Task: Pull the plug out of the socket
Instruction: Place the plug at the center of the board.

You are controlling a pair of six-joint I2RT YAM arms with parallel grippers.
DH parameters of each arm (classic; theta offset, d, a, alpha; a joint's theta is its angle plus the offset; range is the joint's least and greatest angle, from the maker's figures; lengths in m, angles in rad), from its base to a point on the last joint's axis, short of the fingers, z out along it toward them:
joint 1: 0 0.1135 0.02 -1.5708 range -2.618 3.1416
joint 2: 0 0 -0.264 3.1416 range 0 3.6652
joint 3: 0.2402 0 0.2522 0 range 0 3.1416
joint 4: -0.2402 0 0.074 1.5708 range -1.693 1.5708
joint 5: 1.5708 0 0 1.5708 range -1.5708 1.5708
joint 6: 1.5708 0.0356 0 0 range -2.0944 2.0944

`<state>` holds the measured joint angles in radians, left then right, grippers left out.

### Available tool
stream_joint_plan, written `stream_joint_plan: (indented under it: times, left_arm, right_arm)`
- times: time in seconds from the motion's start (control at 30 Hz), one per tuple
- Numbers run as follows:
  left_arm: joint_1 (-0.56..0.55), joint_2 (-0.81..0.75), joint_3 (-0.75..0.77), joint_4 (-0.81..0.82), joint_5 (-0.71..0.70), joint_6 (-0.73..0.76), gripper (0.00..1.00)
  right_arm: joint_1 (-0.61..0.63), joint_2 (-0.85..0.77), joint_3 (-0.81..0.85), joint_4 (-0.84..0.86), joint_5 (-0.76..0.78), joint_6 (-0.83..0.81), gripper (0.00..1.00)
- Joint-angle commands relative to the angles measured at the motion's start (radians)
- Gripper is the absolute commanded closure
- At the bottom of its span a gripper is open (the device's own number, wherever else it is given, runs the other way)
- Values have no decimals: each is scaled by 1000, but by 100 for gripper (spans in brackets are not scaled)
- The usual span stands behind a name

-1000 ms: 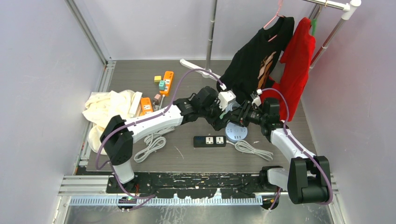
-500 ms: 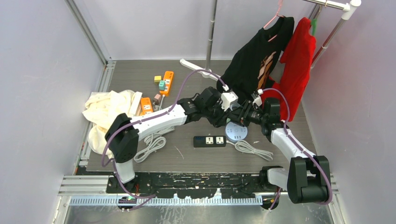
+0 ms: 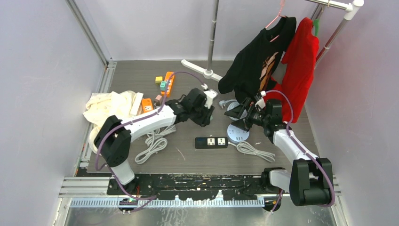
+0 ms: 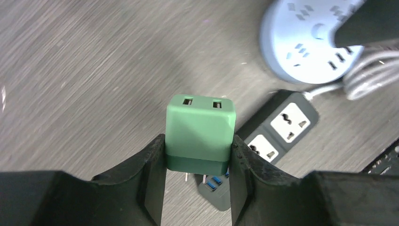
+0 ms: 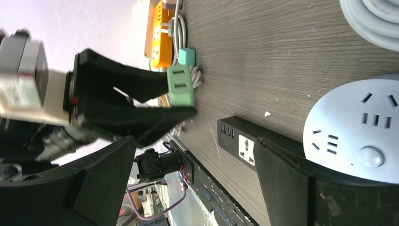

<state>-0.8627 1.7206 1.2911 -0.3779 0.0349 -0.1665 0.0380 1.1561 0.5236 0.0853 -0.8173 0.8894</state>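
Grips the green plug (image 4: 200, 125) in the left gripper (image 4: 197, 150), narrowed partway and pressed flat against two opposite sides of the plug. Shows two bare metal prongs under the darker green base, pointing back toward the wrist, and turns the slotted face outward along the line of the fingers. Sets the plug's long axis in line with the claw, then, not across it. Hangs the plug over the grey wood-grain tabletop (image 4: 84, 70), seemingly clear of everything, though hard to judge from these angles how high. Seats it in no outlet at all; going by that, counts as pulled free already.

Leaves the right gripper (image 3: 238, 114) spread wide with nothing in it, poised above the round white socket (image 5: 357, 125). Places the plug to the left of that socket and well apart from it, with the black power strip (image 3: 211, 142) flat on the table below, nearer the arm bases. Gives the left arm sole charge of the plug, with the right across the gap and empty.

Calls next, most likely, for lowering the plug onto a bare patch of table and letting the claw open. Needs some care to steer the prongs away from the black strip underneath while descending.
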Motion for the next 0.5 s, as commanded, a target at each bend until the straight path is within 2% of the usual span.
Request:
stream_joint_plan:
  times: [0.0, 0.07, 0.17, 0.33, 0.47]
  left_arm:
    - [119, -87, -43, -36, 7, -165, 100]
    - [164, -102, -74, -42, 4, -200, 100]
    - [210, -106, -73, -110, -100, -262, 100]
    - [235, -44, 63, -378, -359, -277, 100]
    - [250, 22, 167, -528, -587, -246, 100]
  right_arm:
    - [-6, -29, 25, 10, 25, -17, 0]
    - [-7, -30, 25, 8, 27, -18, 0]
    - [-8, -31, 24, 7, 28, -20, 0]
    - [-9, -30, 24, 5, 31, -21, 0]
    - [-9, -26, 22, 5, 34, -22, 0]
